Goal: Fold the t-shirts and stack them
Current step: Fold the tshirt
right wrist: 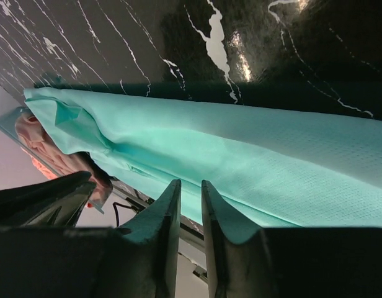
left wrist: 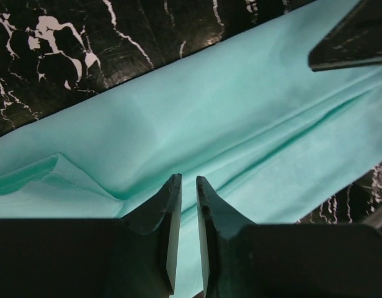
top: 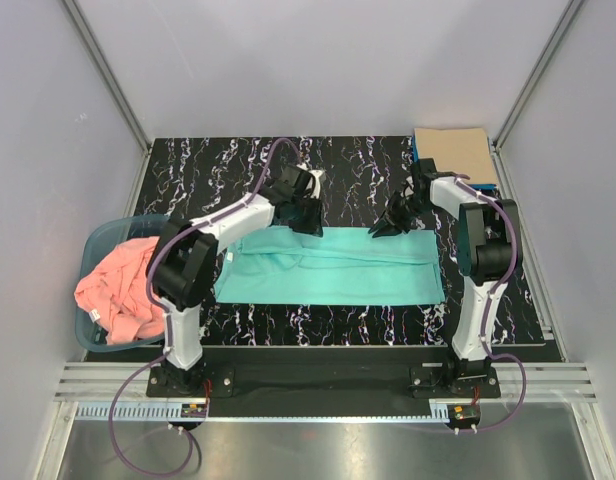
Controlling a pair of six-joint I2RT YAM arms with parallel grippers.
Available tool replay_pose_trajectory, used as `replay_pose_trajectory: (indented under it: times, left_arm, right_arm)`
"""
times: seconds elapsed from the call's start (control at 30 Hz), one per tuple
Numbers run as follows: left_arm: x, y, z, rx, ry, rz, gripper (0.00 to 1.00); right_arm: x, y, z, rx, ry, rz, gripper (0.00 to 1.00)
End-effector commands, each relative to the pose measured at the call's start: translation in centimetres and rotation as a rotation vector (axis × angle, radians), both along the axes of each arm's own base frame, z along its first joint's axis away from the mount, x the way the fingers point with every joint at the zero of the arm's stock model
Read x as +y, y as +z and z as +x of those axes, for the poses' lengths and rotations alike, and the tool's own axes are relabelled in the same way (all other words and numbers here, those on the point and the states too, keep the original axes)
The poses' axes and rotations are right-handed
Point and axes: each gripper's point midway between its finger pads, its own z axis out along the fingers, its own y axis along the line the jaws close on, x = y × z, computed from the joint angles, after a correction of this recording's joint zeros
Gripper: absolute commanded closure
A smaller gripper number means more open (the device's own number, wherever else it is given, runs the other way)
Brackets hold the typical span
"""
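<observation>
Left jaws and right jaws are both pinched nearly closed, holding nothing. Just below them in the top view lies the turquoise t-shirt [top: 328, 268], mid-frame on the desk [top: 218, 170], long axis left-right, so each arm's nearest its own end. Count: one turquoise, one salmon pink t-shirt [top: 118, 285] in the basket [top: 98, 236] at left, one tan t-shirt [top: 453, 150] folded upper right.

Flat shirt [top: 328, 268] centre; crumpled shirt [top: 118, 285] in basket [top: 118, 225], left; folded shirt [top: 453, 152] far-right, perhaps stacked.

The left arm [top: 228, 222] and right arm [top: 473, 315] are cased white, jointed black, cabled purple; left claw [left wrist: 188, 180] and right claw [right wrist: 190, 184] are black.
</observation>
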Motion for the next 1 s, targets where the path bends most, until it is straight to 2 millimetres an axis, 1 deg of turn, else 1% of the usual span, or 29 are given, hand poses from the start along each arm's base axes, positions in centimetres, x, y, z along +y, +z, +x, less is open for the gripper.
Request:
replay_pose_trajectory:
  times: [0.0,0.03,0.23,0.27,0.3,0.33,0.4,0.47,0.5,0.53,0.57,0.6,0.63,0.77,0.8,0.83,0.87,0.97]
  left_arm:
    - [1.0,-1.4,1.7,-0.04,0.091,0.132,0.79]
    - [1.0,-2.2,1.8,-0.032,0.095,0.151,0.79]
    - [1.3,-3.3,2.0,-0.019,0.11,0.212,0.78]
    - [1.9,-4.4,1.1,0.027,0.106,0.26,0.78]
    - [2.4,-4.2,1.3,0.027,0.127,0.291,0.78]
    - [2.9,-4.5,0.5,0.062,0.125,0.317,0.78]
    - [2.8,-4.4,-0.3,0.08,0.115,0.303,0.78]
    - [3.0,-4.7,-1.8,0.106,0.108,0.302,0.79]
    - [2.8,-4.0,-2.2,0.098,0.101,0.289,0.79]
    - [3.2,-4.7,-3.3,0.12,0.095,0.305,0.79]
    - [3.1,-4.8,-4.0,0.133,0.085,0.306,0.79]
    - [3.0,-4.5,-4.3,0.135,0.086,0.297,0.79]
    - [3.5,-5.2,-5.3,0.162,0.082,0.31,0.79]
    - [3.7,-5.8,-7.5,0.187,0.061,0.322,0.81]
    - [3.8,-5.8,-7.8,0.19,0.065,0.325,0.81]
    - [3.8,-5.1,-7.9,0.174,0.068,0.314,0.81]
    - [4.2,-5.3,-8.4,0.171,0.068,0.328,0.81]
    - [3.8,-4.0,-8.2,0.113,0.048,0.304,0.8]
  right_arm:
    - [0.3,0.0,0.2,0.005,-0.009,0.033,0.74]
    - [0.3,-0.3,0.0,0.012,-0.007,0.032,0.74]
    - [0.0,-0.8,-0.4,0.023,0.001,0.008,0.74]
    - [-0.1,-0.8,-0.5,0.027,0.001,0.004,0.74]
    - [-0.1,-0.9,-0.5,0.027,0.001,0.0,0.74]
    - [-0.2,-1.0,-0.5,0.03,-0.001,-0.002,0.74]
    - [-0.2,-1.1,-0.5,0.034,-0.002,-0.005,0.74]
    - [-0.3,-1.3,-0.5,0.037,-0.004,-0.01,0.74]
    - [-0.3,-1.4,-0.5,0.038,-0.004,-0.016,0.74]
    - [-0.4,-1.5,-0.6,0.042,-0.006,-0.017,0.74]
    - [-0.4,-1.5,-0.6,0.04,-0.008,-0.019,0.74]
    - [-0.4,-1.6,-0.6,0.04,-0.007,-0.021,0.74]
    - [-0.4,-1.6,-0.6,0.044,-0.008,-0.02,0.74]
    - [-0.4,-1.7,-0.8,0.048,-0.007,-0.018,0.74]
    - [-0.4,-1.8,-0.9,0.049,-0.005,-0.021,0.74]
    - [-0.5,-1.8,-0.8,0.048,-0.006,-0.024,0.74]
    - [-0.6,-1.8,-0.9,0.049,-0.002,-0.029,0.74]
    - [-0.7,-1.9,-1.1,0.051,0.002,-0.037,0.73]
